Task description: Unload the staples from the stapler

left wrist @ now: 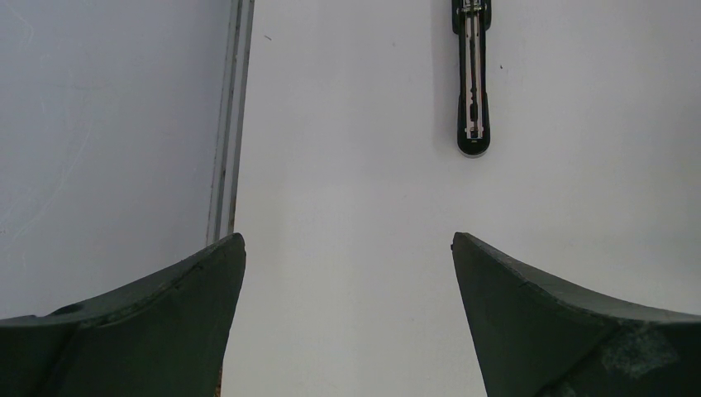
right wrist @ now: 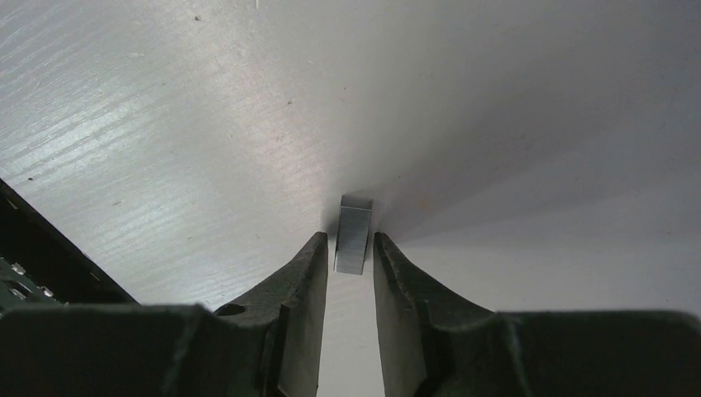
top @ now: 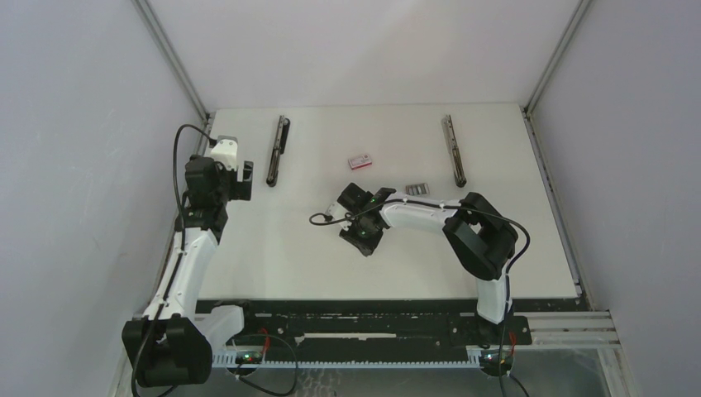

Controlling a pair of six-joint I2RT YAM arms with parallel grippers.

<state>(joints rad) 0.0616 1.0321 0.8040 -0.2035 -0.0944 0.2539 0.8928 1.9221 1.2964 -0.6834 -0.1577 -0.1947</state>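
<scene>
text: none legible | red-and-white box (top: 360, 161): print too small

1. Left stapler (top: 278, 150): dark, opened flat, far left on the worktop (top: 289, 265).
2. Right stapler (top: 453, 150): opened flat, far right.
3. Grey staple strips (top: 417, 189): small cluster left of the right stapler.
4. Single staple strip (right wrist: 353, 236): lying mid-worktop between the right pincer (right wrist: 350, 244) tips.

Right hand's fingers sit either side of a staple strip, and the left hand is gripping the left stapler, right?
No: the left hand is open and empty; the left stapler lies ahead of it, untouched, per the left wrist view. The right hand does straddle the staple strip.
</scene>
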